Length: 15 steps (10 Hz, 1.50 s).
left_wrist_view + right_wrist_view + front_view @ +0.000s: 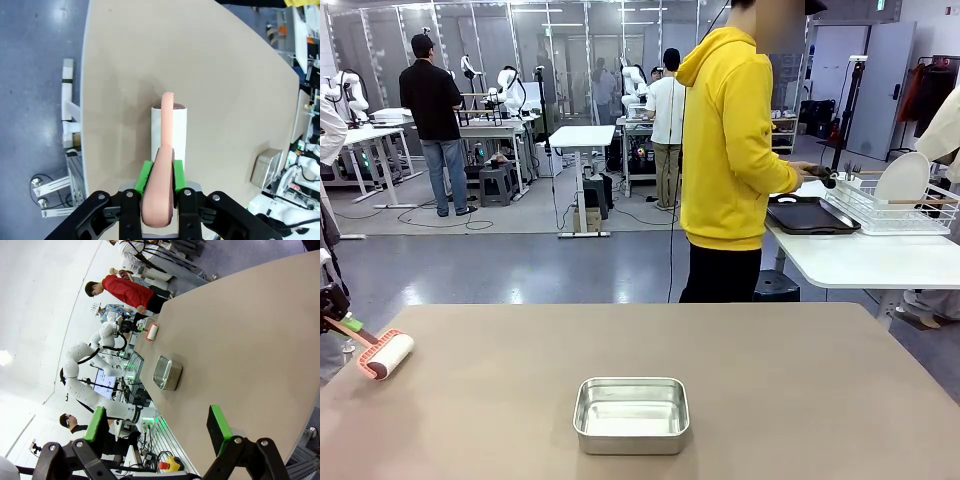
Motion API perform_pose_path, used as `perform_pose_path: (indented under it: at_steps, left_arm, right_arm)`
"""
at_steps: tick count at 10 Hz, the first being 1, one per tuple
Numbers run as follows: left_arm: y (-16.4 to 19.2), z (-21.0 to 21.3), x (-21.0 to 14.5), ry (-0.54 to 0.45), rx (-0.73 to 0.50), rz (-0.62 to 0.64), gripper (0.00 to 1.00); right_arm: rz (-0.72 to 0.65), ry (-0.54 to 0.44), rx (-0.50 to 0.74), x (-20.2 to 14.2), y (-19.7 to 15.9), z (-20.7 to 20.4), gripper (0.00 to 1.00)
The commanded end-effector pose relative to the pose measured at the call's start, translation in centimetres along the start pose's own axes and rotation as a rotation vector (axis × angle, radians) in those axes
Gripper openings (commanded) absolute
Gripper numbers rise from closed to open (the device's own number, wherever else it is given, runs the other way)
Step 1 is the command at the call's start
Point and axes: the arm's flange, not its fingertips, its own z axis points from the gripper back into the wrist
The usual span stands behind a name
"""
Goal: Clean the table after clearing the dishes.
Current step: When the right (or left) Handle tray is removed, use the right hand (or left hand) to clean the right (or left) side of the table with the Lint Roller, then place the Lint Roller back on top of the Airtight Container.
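The taupe table (780,370) spreads across the front view. My left gripper (340,318) comes in at its left edge, shut on the pink handle of a white roller (386,355) whose drum seems to touch the top. In the left wrist view the green pads (146,176) of that gripper (161,174) clamp the handle, with the roller (170,131) pointing away. My right gripper (157,424) hangs open over the table (250,340), nothing between its fingers. One white plate (902,178) stands in a wire rack on the white side table, beside a dark tray (810,216).
A steel pan (630,415) sits near the table's front middle, also seen as the pan (167,372) and the pan (265,167). A person in a yellow hoodie (730,150) stands at the far edge, turned to the side table (860,262).
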Motion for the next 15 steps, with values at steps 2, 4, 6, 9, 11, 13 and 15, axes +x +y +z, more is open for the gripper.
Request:
perform_pose_path:
  at_steps: [2, 4, 6, 9, 11, 13, 15]
  left_arm:
    - [-3.5, 2.8, -1.7, -0.03, 0.014, -0.028, 0.22]
    - [-7.6, 6.6, -2.1, -0.046, 0.085, -0.035, 0.22]
    - [-10.8, 8.9, -2.6, -0.043, 0.112, -0.07, 0.22]
    - [-11.4, 9.7, -1.8, -0.059, 0.107, -0.08, 0.22]
    - [-11.4, 9.7, -1.8, -0.059, 0.107, -0.08, 0.22]
    - [-11.4, 9.7, -1.8, -0.059, 0.107, -0.08, 0.22]
    - [-11.4, 9.7, -1.8, -0.059, 0.107, -0.08, 0.22]
  right_arm:
    - [0.008, -0.001, 0.007, -0.2, 0.4, -0.1, 1.0]
    - [0.008, -0.001, 0.007, -0.2, 0.4, -0.1, 1.0]
    - [0.008, -0.001, 0.007, -0.2, 0.4, -0.1, 1.0]
    - [0.008, -0.001, 0.007, -0.2, 0.4, -0.1, 1.0]
    - [0.008, -0.001, 0.007, -0.2, 0.4, -0.1, 1.0]
    - [0.008, -0.001, 0.007, -0.2, 0.4, -0.1, 1.0]
    - [0.008, -0.001, 0.007, -0.2, 0.4, -0.1, 1.0]
